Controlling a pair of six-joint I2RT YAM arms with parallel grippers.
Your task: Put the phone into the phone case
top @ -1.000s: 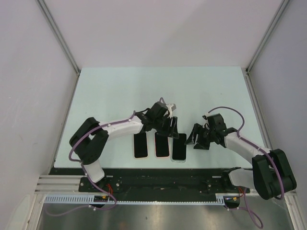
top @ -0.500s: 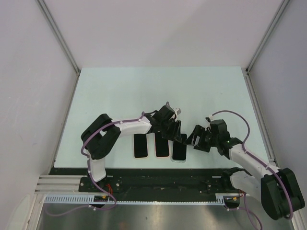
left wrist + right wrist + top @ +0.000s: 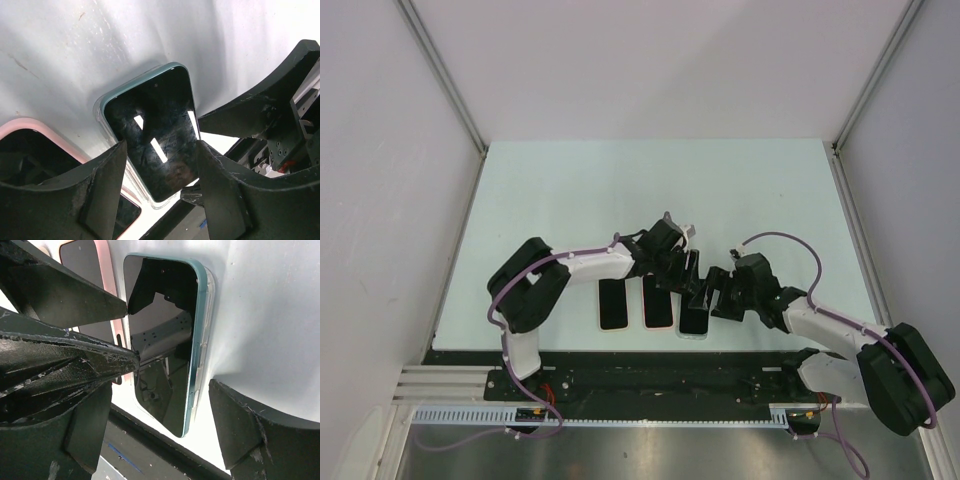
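The phone (image 3: 693,315) is teal-edged with a dark screen and lies flat near the table's front edge, rightmost of three. In the left wrist view the phone (image 3: 155,130) rests over a clear phone case (image 3: 141,187), whose rim shows around it. The case rim (image 3: 209,300) also shows along the phone (image 3: 162,340) in the right wrist view. My left gripper (image 3: 688,272) (image 3: 161,150) is open and low over the phone's far part, with its tips at the phone's left edge. My right gripper (image 3: 717,292) (image 3: 161,387) is open beside it, its fingers straddling the phone's near end.
A pink-cased phone (image 3: 657,303) (image 3: 30,145) lies just left of the teal one, and a white-cased phone (image 3: 612,304) lies further left. The black front rail (image 3: 650,355) runs right below them. The two grippers are almost touching each other.
The right arm has swung left until its gripper reached the phone, and its jaws have opened wider. The left gripper has shifted slightly right over the phone.
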